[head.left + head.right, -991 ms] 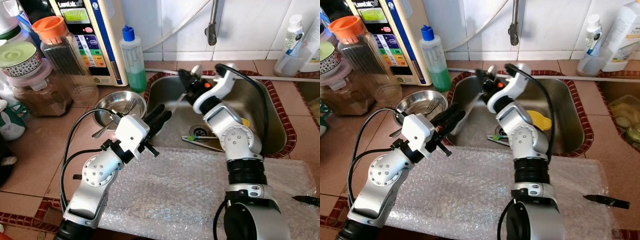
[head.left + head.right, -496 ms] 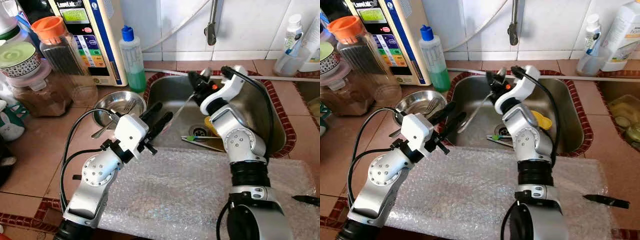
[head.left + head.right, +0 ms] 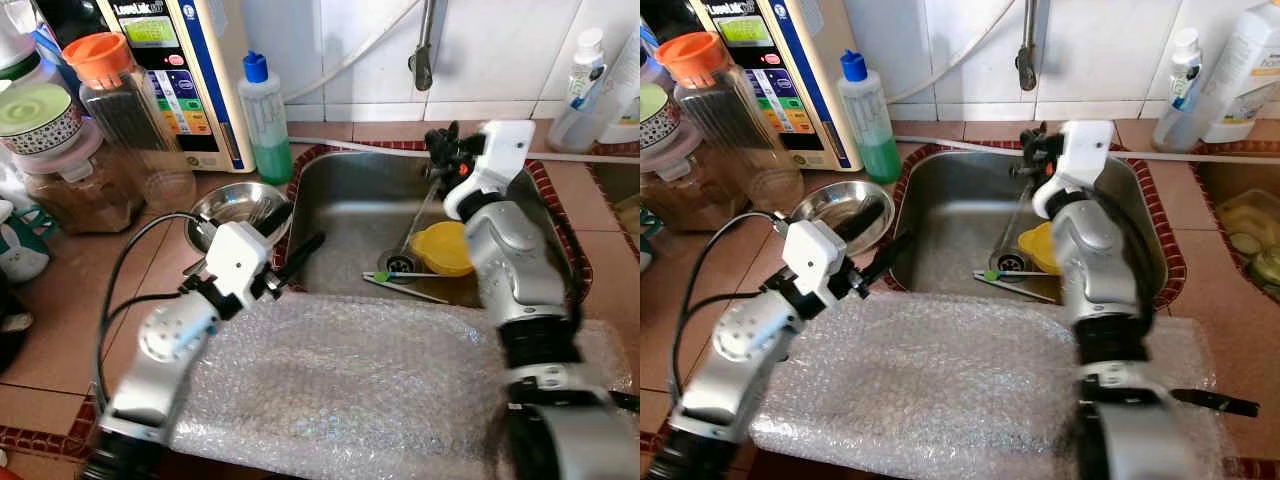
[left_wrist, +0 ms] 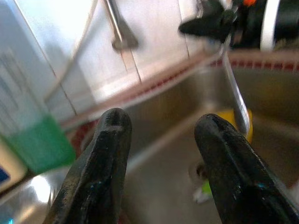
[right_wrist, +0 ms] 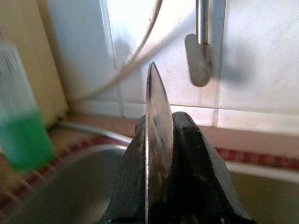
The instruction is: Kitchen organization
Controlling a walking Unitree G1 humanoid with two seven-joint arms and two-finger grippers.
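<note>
Silver metal utensil [image 3: 421,207], thin and flat: clamped between the two black fingers of the right gripper [image 3: 441,160], its long shaft slanting down from the gripper toward the drain [image 3: 397,264] of the stainless steel sink [image 3: 340,215]. Right wrist view confirms the grip: fingers [image 5: 189,154] pressed against both sides of the flat metal piece, which shows edge-on, no gap between pad and metal. Whether it is a spoon, knife or spatula cannot be told.

Right gripper sits above the rear half of the sink, just below the wall tap [image 3: 423,58].

Left gripper [image 3: 287,243]: spread wide, holding nothing. Left wrist view shows its two fingertips [image 4: 110,140] well apart with the sink basin between them. It hovers over the left rim of the sink, just beside the round steel bowl [image 3: 232,205] on the tiled counter [image 3: 80,290].

In the sink: yellow plastic bowl [image 3: 445,247] right of the drain; a thin stick with a green tip [image 3: 400,276] lying in front of the drain.

Sheet of bubble wrap [image 3: 340,380] covers the counter in front of the sink. Green liquid bottle with blue cap [image 3: 265,115] stands at the sink's rear left corner.
</note>
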